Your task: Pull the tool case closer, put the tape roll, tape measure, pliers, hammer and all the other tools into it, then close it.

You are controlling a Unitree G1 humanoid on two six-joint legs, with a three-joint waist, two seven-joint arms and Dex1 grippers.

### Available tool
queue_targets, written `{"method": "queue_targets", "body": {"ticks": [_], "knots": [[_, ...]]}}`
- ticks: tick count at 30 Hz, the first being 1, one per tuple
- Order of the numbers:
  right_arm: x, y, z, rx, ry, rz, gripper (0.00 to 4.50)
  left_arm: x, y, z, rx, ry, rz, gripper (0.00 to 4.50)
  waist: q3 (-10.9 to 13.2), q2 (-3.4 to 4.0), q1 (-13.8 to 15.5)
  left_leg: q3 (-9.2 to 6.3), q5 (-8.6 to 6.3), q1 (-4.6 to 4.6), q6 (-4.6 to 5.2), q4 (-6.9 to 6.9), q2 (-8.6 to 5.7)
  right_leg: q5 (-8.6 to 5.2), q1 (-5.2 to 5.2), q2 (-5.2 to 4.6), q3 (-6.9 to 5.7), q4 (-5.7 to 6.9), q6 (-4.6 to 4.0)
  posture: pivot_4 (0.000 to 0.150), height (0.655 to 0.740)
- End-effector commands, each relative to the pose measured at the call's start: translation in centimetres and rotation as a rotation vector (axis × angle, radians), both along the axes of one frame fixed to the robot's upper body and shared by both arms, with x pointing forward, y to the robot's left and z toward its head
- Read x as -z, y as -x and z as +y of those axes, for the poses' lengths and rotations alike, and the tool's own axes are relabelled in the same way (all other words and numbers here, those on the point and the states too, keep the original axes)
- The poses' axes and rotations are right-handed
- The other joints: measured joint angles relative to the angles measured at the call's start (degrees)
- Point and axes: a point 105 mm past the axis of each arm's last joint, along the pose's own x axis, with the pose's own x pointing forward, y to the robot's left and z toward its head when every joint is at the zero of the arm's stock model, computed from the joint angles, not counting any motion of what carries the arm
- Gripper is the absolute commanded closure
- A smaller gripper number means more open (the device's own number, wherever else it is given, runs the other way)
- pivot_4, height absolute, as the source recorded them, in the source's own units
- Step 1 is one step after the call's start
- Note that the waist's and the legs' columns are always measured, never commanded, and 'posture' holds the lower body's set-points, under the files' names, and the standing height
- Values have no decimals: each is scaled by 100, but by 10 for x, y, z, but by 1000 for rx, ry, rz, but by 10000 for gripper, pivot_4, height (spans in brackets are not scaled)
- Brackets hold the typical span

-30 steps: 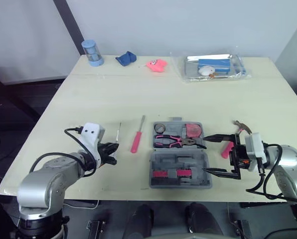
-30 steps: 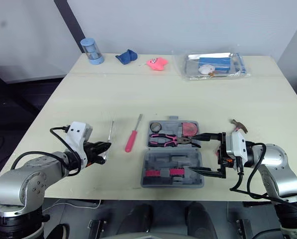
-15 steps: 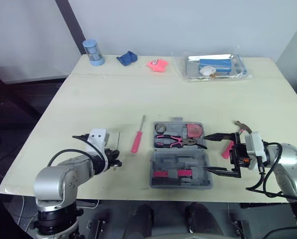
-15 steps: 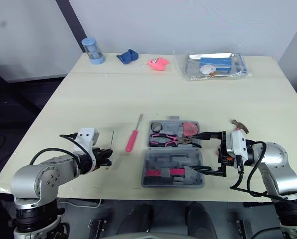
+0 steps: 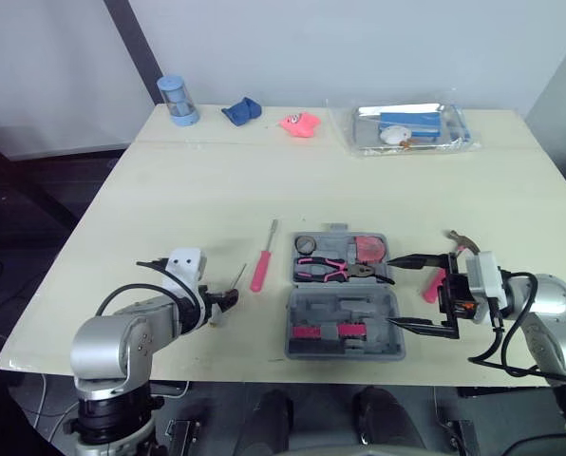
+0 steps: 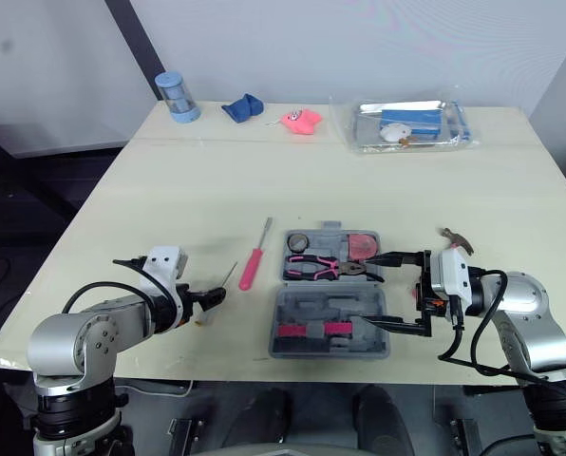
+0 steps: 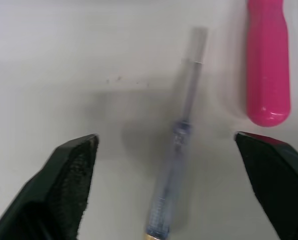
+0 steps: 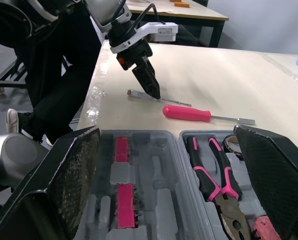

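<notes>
A: Where is the tool case (image 5: 345,309) found?
B: Open at the bench's (image 5: 216,190) near middle, its right end between the wide-open right gripper (image 5: 393,291).
A: The left gripper (image 7: 164,140)?
B: Held open around a clear tester screwdriver (image 7: 189,85).

Tool case (image 6: 307,306) open (pliers (image 6: 326,267) inside); right pincer (image 6: 364,293) spread wide over its right edge; pink screwdriver (image 6: 250,270) just left.
</notes>
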Motion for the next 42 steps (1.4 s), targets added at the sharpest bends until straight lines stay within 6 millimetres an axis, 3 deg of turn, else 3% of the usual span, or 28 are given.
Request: {"method": "queue_targets", "body": {"ticks": [1, 4, 9, 19, 20, 21, 22, 30, 36, 42], "knots": [[-8, 0, -1, 4, -10, -42, 0, -10, 1, -4, 16, -22, -143, 607, 0, 0, 1, 3, 0, 1, 0, -2, 0, 0, 0, -2, 3, -3, 0, 1500, 7400], [-8, 0, -1, 5, -11, -44, 0, -10, -1, -7, 50, -20, -253, 607, 0, 0, 33, 2, 0, 0, -1, -3, 0, 0, 0, -4, 1, -4, 0, 1500, 7400], [-9, -1, -1, 4, -10, -49, 0, 7, 0, -12, 86, -1, -311, 607, 0, 0, 52, 5, 0, 0, 0, -4, -4, 0, 2, -10, 2, -11, 0, 1500, 7400], [-10, -1, -1, 13, -11, -57, 0, 28, -2, -14, 137, 6, -285, 607, 0, 0, 37, 5, -1, 0, 1, -5, -5, 0, 2, -9, 0, -10, 1, 1500, 7400], [-10, -1, -1, 13, -11, -58, 0, 29, -2, -15, 143, 11, -280, 5431, 0, 0, 37, 5, -1, 0, 1, -5, -5, 0, 2, -9, 0, -9, 1, 1500, 7400], [-11, -1, -1, 14, -11, -59, 0, 30, -2, -17, 148, 16, -277, 5431, 0, 1, 38, 4, -1, 0, 1, -5, -5, 0, 2, -9, 0, -9, 1, 1500, 7400], [-11, -2, -2, 15, -10, -61, 0, 31, -2, -17, 147, 21, -276, 8440, 0, 0, 37, 5, -1, 0, 1, -5, -5, 0, 2, -9, 1, -10, 1, 1500, 7400], [-11, -2, -2, 17, -10, -63, 0, 40, 1, -20, 137, 40, -263, 44141, -2, 2, 40, 5, -1, 0, 1, -5, -6, 0, 3, -9, 0, -10, 1, 1500, 7400], [-11, -1, -2, 10, -14, -57, 0, 43, 5, -19, 139, 41, -259, 44451, -3, 5, 38, 5, -1, 1, 1, -5, -6, 0, 3, -9, 1, -11, 1, 1500, 7400], [-12, -1, -2, 2, -18, -55, 0, 28, 6, -10, 150, 31, -338, 44451, -3, 5, 22, 5, -1, 2, 1, -7, -5, 0, 3, -9, 1, -10, 1, 1500, 7400]]}}
